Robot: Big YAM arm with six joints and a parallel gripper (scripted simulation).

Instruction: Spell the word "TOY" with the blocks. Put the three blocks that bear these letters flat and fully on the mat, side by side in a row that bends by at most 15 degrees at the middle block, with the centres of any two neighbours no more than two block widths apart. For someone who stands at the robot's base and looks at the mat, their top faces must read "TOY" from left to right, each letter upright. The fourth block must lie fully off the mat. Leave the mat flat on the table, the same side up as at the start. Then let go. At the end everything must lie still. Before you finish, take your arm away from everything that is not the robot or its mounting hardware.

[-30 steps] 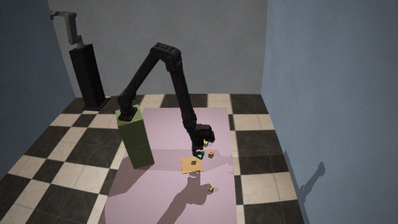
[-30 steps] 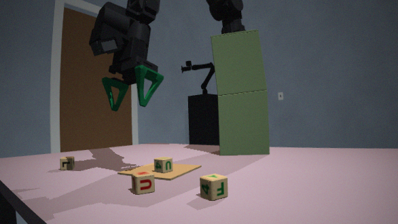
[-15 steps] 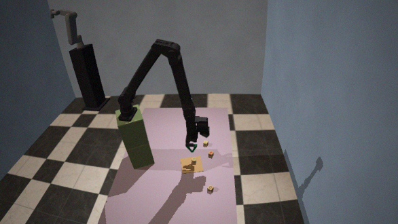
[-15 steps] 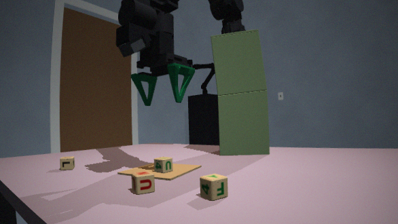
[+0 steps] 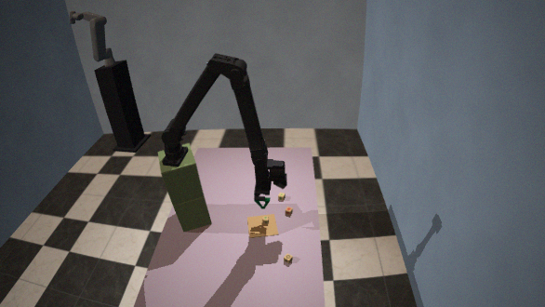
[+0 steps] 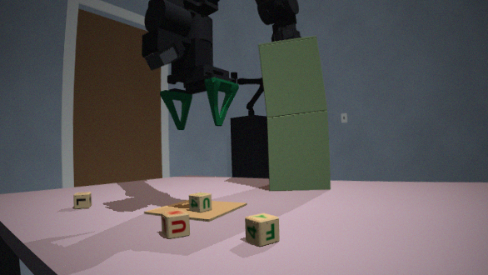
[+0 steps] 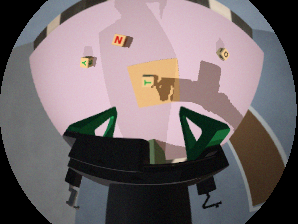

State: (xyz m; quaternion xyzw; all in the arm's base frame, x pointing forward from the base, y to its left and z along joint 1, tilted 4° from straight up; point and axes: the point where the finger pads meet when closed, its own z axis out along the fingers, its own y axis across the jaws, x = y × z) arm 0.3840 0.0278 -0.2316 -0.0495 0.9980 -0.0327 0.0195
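Exterior view: the gripper [image 6: 199, 109] is held well above the desk [image 6: 375, 233], its two green fingers [image 6: 221, 100] spread wide apart with nothing between them. Below it, a thin tan mat [image 6: 225, 207] is laid flat on the pale pink desk top. One block [image 6: 200, 202] is seen resting on the mat, with green marks on the sides that face this camera. A second block [image 6: 175, 223], marked in red, is set on the desk just in front of the mat's near corner; whether it touches the mat cannot be told. A third block [image 6: 261, 229], lettered in green, is placed off the mat, toward the near edge of the desk. A fourth block [image 6: 82, 200], lettered in black, is found well apart from the others, toward the left edge of the desk as this camera shows it. The top letters cannot be read with certainty.

In the top view, the mat [image 5: 270, 229] is seen partly covered by the gripper's shadow, and the arm [image 5: 251, 126] is seen mounted on a green pedestal [image 5: 186, 195] standing on the desk.
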